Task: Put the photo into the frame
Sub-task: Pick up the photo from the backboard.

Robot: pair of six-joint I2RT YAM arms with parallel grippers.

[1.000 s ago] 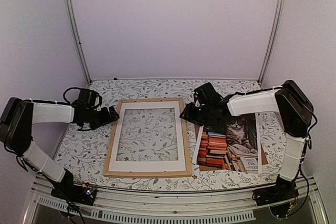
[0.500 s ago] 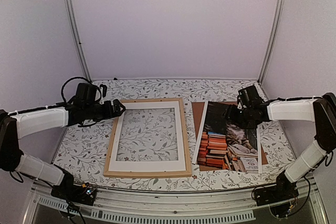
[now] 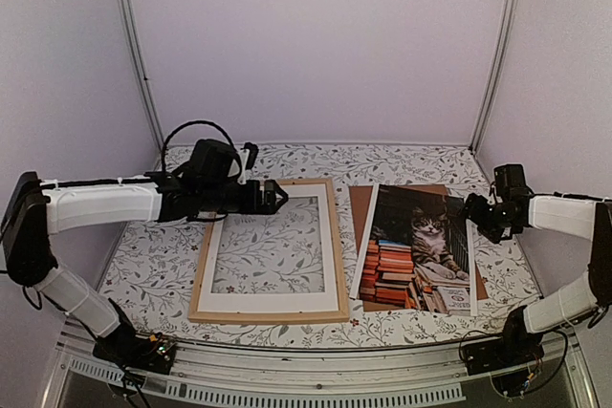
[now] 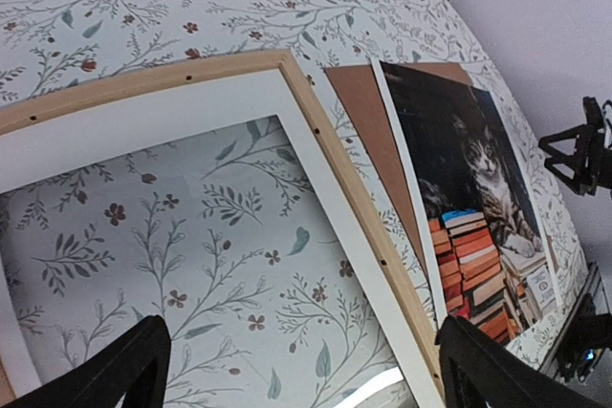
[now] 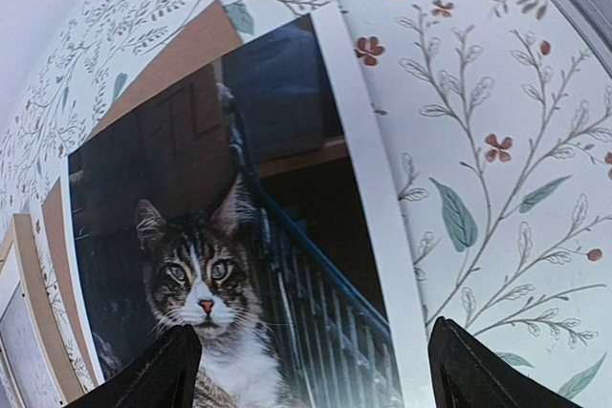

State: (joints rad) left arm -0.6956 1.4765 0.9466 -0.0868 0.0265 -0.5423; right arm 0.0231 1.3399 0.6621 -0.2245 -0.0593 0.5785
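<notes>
Photo [image 3: 418, 247] of the tabby cat among red and orange books lies flat, right of centre in the overhead picture. It rests on a brown backing board [image 3: 360, 205] that shows along its left and top edges. Just beside the board, on the left, the light wooden frame [image 3: 337, 253] lies flat with a white mat [image 3: 273, 302] inside it, and the flowered surface [image 3: 153, 269] shows through the opening. My right end effector [image 3: 473, 212] hovers by the print's right edge, fingers spread, gripping nothing. My left end effector [image 3: 279, 200] hangs over the frame's upper part, fingers spread wide and empty.
</notes>
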